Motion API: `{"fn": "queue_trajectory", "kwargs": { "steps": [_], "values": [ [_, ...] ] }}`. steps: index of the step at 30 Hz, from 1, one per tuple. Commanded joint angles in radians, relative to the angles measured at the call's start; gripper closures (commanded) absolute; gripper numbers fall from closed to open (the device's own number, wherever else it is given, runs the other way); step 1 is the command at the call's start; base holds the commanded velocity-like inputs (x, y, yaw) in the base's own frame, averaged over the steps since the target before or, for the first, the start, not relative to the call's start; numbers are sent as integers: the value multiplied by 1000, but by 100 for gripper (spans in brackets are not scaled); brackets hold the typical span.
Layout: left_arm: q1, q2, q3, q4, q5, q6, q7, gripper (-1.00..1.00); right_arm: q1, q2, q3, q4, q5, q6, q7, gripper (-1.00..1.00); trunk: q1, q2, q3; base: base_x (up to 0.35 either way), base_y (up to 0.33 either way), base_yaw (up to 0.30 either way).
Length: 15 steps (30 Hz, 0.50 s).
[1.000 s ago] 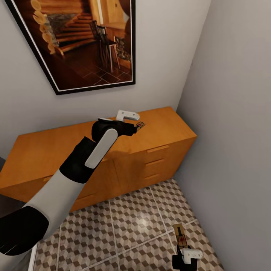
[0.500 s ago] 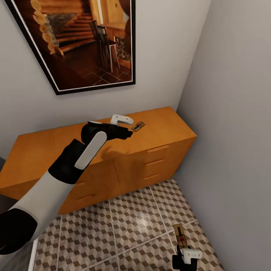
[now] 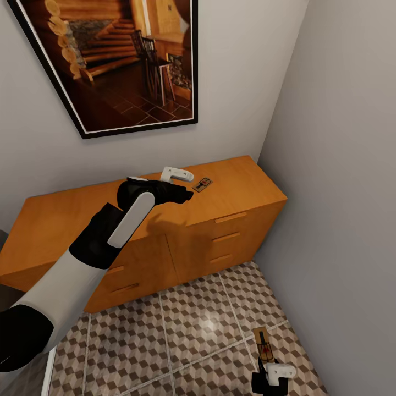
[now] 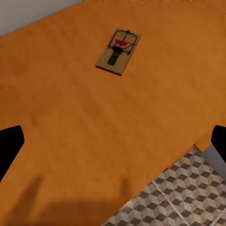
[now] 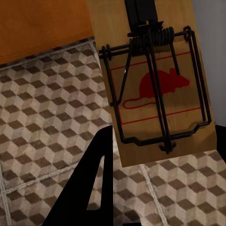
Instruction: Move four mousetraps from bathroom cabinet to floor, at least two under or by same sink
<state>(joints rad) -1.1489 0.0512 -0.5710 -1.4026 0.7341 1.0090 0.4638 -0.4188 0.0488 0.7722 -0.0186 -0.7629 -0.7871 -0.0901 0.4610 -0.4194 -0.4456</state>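
One mousetrap (image 3: 202, 185) lies flat on top of the orange-brown cabinet (image 3: 242, 190), near its back edge. My left gripper (image 3: 191, 186) hovers just left of it, open and empty. The left wrist view looks down on that mousetrap (image 4: 118, 51) on the cabinet top (image 4: 94, 122), ahead of the widely spread left gripper (image 4: 113, 143). Low at the right, my right gripper (image 3: 268, 369) is shut on a second mousetrap (image 3: 263, 342), held above the bathroom floor (image 3: 192, 324). In the right wrist view this mousetrap (image 5: 155, 94) shows its red mouse print beside a black finger (image 5: 94, 188).
A grey wall (image 3: 341, 192) closes the right side, meeting the cabinet's slanted end. A large framed picture (image 3: 115, 60) hangs above the cabinet. Bar-handled drawers (image 3: 231, 218) face the tiled floor, which lies open between the cabinet and my right gripper.
My left arm has drawn back to the left, away from the mousetrap on the cabinet top, then stayed nearly still. The trap and my right gripper have not moved.
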Motion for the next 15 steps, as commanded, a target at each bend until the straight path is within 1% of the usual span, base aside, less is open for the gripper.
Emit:
{"fn": "queue_trajectory", "kwargs": {
  "steps": [1, 6, 15],
  "values": [
    [-1, 1, -2, 0, 10, 1, 10, -100, -1, 0, 9, 0, -1, 0, -10, 100, 0, -2, -1, 0, 0, 0],
    [-1, 0, -3, 1, 10, 1, 10, -100, 0, 0, 9, 0, -1, 20, -7, 100, 0, -2, -5, 0, 0, 0],
    [-1, -4, -7, 2, 10, 0, 10, -100, 0, 0, 9, 0, -1, 27, -7, 100, 0, -2, -18, 0, 0, 0]
  ]
}}
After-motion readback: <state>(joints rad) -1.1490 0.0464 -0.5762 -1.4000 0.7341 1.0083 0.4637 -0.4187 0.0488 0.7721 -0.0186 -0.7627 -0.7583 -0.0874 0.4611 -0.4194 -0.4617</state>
